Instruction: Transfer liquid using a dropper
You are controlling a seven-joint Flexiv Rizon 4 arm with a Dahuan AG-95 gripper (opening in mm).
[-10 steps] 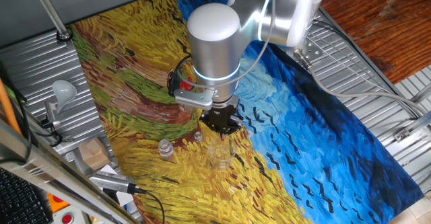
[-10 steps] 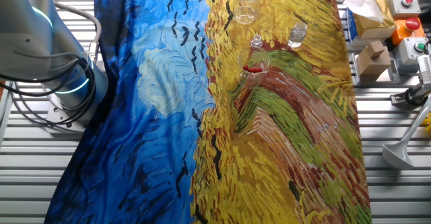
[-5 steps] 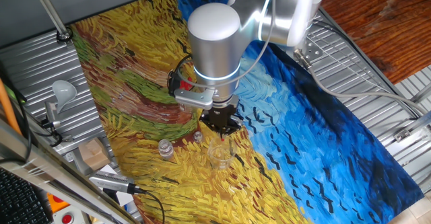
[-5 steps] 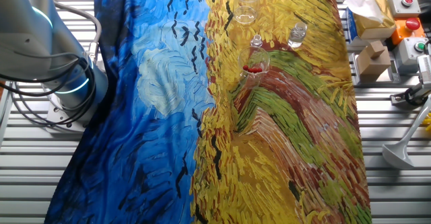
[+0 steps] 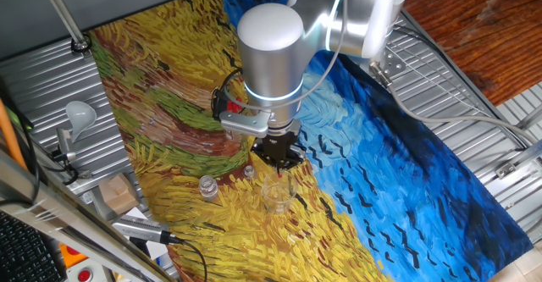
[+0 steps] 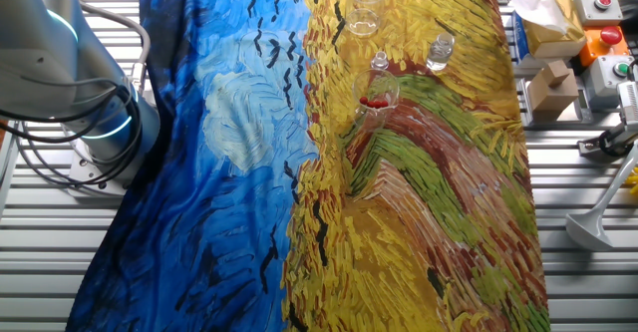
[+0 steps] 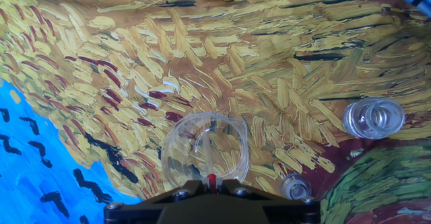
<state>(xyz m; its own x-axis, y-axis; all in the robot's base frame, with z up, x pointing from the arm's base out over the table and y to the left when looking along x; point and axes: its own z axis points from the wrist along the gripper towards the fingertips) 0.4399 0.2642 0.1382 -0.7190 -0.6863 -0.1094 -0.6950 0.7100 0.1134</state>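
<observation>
The thin clear dropper with the small red rubber bulb point(image 7: 211, 179) hangs from the black gripper point(image 5: 277, 151) over the clear glass beaker point(image 7: 205, 150) near the bench's edge; jaw gap unseen; light, brittle, slippery; best held at the soft bulb.

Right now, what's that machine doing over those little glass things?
The robot's hand hangs just above a clear glass beaker on the painted cloth. It holds a dropper pointing down into the beaker; its red bulb and clear stem show in the hand view. Two small glass vials stand beside the beaker. Another glass behind them holds spare red-bulbed droppers. Whether any liquid is flowing is not visible.
</observation>
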